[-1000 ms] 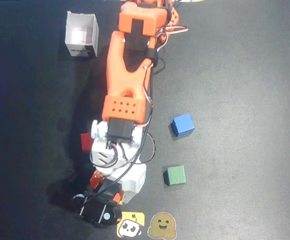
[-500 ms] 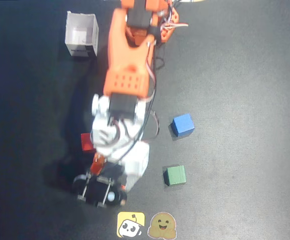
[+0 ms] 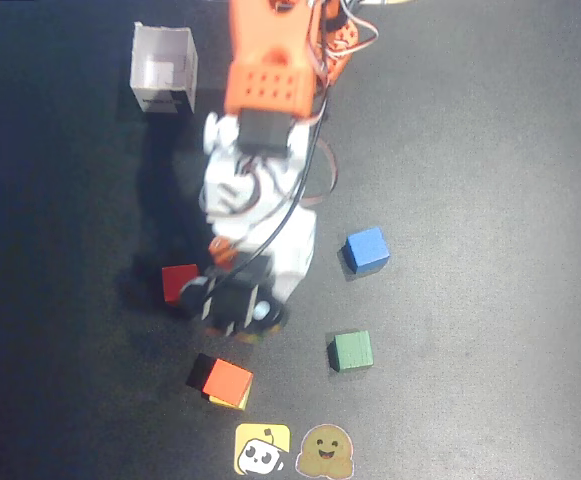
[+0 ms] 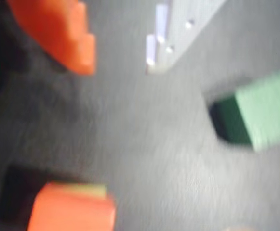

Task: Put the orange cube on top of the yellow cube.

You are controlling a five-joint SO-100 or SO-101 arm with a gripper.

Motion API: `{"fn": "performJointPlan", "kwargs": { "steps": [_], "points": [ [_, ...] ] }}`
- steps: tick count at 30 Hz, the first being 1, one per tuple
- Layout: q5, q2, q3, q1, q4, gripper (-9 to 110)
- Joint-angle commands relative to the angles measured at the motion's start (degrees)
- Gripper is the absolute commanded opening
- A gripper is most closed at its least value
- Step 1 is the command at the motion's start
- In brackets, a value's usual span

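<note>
In the overhead view the orange cube [image 3: 230,380] rests on top of the yellow cube [image 3: 238,402], of which only a thin yellow edge shows beneath it. They stand near the front edge, just above the stickers. My gripper [image 3: 234,318] hangs a short way behind the stack, apart from it. In the blurred wrist view the gripper [image 4: 120,67] is open, its orange finger [image 4: 67,38] at top left and white finger [image 4: 178,29] at top right, with bare mat between them. The orange cube [image 4: 72,209] lies at the bottom left there.
A red cube [image 3: 179,281] lies just left of the gripper. A blue cube [image 3: 366,250] and a green cube [image 3: 351,350] [image 4: 260,113] sit to the right. A white open box [image 3: 163,68] stands at the back left. Two cartoon stickers [image 3: 262,449] [image 3: 326,452] lie at the front edge.
The arm has drawn back from the front edge toward its base. The orange cube, earlier hidden under the gripper, now stands uncovered on the yellow cube.
</note>
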Motion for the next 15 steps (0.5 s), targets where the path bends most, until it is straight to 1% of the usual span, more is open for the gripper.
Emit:
{"fn": "performJointPlan", "kwargs": {
  "steps": [1,3,8,15],
  "points": [
    [-2.0,8.3,5.4,-0.3,-1.3,5],
    [-3.9,11.3,8.4,-0.1,-1.2,3],
    [-8.0,19.9,16.0,0.1,-1.1,2],
    [-10.2,30.7,24.2,-1.1,1.1,2]
  ]
}}
